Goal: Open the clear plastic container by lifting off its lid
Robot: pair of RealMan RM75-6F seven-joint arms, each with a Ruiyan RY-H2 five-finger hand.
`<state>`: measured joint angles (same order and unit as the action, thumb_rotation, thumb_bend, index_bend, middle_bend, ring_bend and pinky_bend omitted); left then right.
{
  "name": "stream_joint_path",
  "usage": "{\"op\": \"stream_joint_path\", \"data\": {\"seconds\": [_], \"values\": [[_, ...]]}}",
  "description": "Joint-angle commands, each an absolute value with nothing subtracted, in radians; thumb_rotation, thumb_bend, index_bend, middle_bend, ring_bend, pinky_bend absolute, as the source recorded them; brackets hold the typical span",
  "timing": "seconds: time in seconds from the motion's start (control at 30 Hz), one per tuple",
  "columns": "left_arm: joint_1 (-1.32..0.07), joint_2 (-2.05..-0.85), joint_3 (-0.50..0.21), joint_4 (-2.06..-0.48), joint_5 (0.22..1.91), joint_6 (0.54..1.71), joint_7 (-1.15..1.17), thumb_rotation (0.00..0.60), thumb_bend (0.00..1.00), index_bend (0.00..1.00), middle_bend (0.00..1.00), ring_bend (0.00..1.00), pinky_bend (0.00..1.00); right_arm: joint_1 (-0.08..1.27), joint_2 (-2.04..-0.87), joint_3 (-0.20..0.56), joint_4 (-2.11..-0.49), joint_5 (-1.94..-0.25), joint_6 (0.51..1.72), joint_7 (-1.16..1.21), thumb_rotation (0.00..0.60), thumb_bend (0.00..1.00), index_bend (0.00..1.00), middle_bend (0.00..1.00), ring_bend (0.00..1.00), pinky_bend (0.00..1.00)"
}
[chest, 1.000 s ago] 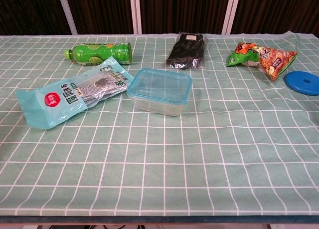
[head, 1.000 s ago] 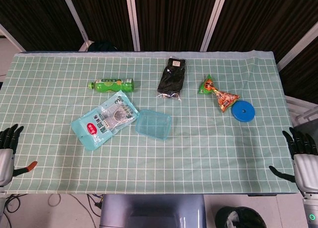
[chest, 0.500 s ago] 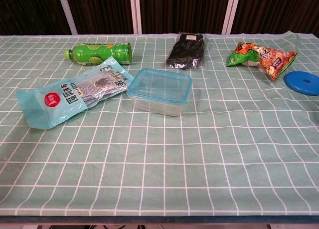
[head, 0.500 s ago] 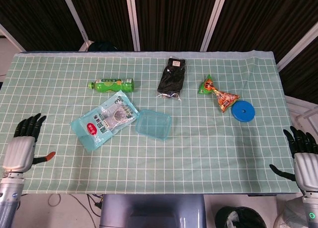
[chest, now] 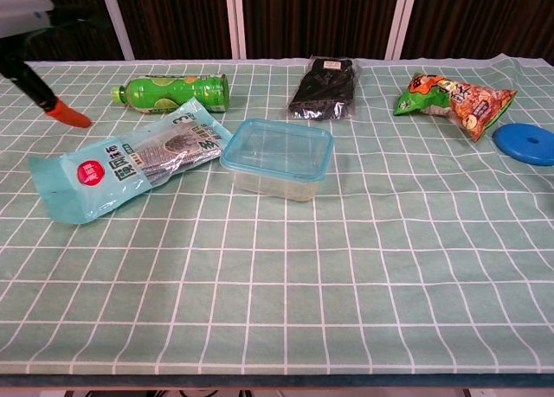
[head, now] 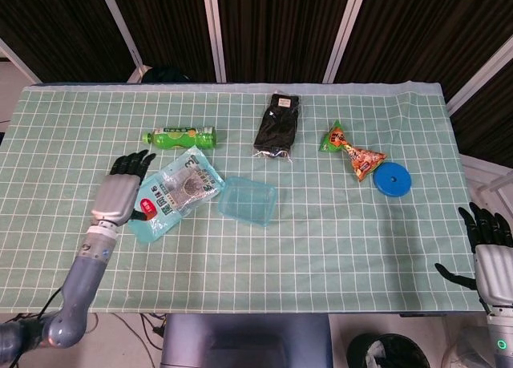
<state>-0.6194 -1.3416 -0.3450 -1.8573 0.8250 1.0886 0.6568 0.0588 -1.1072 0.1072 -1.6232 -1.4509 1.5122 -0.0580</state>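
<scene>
The clear plastic container (head: 248, 200) with its blue-rimmed lid (chest: 279, 146) on sits near the table's middle. My left hand (head: 122, 193) hovers open over the table to the container's left, above the light-blue pouch's (head: 168, 192) left end, fingers spread. In the chest view only part of that left hand (chest: 35, 42) shows at the top left corner. My right hand (head: 489, 252) is open, off the table's right front corner, far from the container.
A green bottle (head: 181, 136) lies behind the pouch. A black packet (head: 277, 123), an orange-green snack bag (head: 353, 151) and a blue disc (head: 392, 179) lie further back and right. The checked tablecloth (head: 321, 248) covers the table.
My left hand has moved from the table's left front edge inward and forward, now over the pouch's left end. The right hand barely moved. The container stayed put.
</scene>
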Motion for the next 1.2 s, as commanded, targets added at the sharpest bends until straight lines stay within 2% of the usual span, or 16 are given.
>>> {"op": "stream_joint_path", "data": {"seconds": [0.03,0.43,1.2], "values": [[-0.784,-1.433,-0.391,-1.808,0.632,1.019,0.773,0.600,0.00,0.00,0.00,0.00,0.06,0.061,-1.109,0.111,-1.626,-1.438,1.503,-0.059,0.600,0.21,0.00,0.00,0.00,0.00],[-1.024,-1.532,-0.371,-1.683,0.380,0.946,0.875,0.600,0.00,0.00,0.00,0.00,0.05,0.068,-1.102,0.115,-1.644,-1.400,1.469,-0.060,0.600,0.21,0.00,0.00,0.00,0.00],[-1.259,-1.623,-0.275,-1.479,0.190,0.827,0.893,0.600,0.00,0.00,0.00,0.00,0.03,0.074,-1.097,0.114,-1.662,-1.376,1.444,-0.063,0.600,0.21,0.00,0.00,0.00,0.00]]}}
